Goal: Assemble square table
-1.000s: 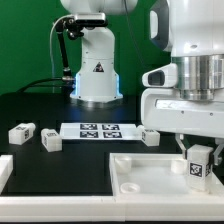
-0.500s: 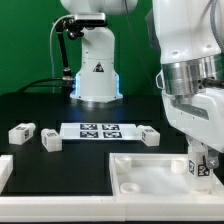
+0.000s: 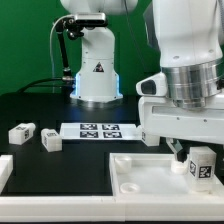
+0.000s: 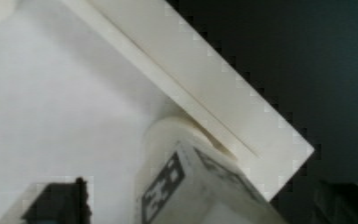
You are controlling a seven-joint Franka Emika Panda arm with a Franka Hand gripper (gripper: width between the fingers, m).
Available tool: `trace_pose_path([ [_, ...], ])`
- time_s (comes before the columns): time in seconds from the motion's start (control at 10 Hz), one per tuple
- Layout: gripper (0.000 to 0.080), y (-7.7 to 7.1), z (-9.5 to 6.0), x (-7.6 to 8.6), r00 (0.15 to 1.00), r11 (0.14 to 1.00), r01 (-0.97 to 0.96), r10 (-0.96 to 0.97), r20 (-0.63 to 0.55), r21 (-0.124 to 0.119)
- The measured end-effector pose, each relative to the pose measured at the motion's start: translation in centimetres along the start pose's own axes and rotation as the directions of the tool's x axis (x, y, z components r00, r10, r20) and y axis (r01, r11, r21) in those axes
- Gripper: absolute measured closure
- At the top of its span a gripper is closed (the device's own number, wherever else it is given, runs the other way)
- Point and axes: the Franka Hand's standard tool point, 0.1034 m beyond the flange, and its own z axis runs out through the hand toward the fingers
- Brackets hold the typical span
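Has just let go, spreading the gripper (image 3: 188, 157) wide off the tagged leg (image 3: 201, 166) upright by the rim of the square table slab (image 3: 140, 170) at the exterior view's right, likely between screwing turns; farther back, shows only tags on loose legs (image 3: 52, 141) and marker board (image 3: 100, 130), then a warning triangle (image 3: 99, 68) on the robot base (image 3: 97, 85), no readable words.
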Motion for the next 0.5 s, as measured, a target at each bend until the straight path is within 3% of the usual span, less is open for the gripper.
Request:
trace_pose_path([
  [0.3,0.0151,0.14,-0.06,0.13,0.972,0.972,0.236,-0.236,-0.006,-0.014],
  [0.4,0.0151,0.02,-0.29,0.12,0.908,0.907,0.417,-0.419,-0.02,-0.057],
  [0.5,0.0151,-0.16,-0.36,0.32,0.787,0.785,0.612,-0.616,-0.022,-0.095],
])
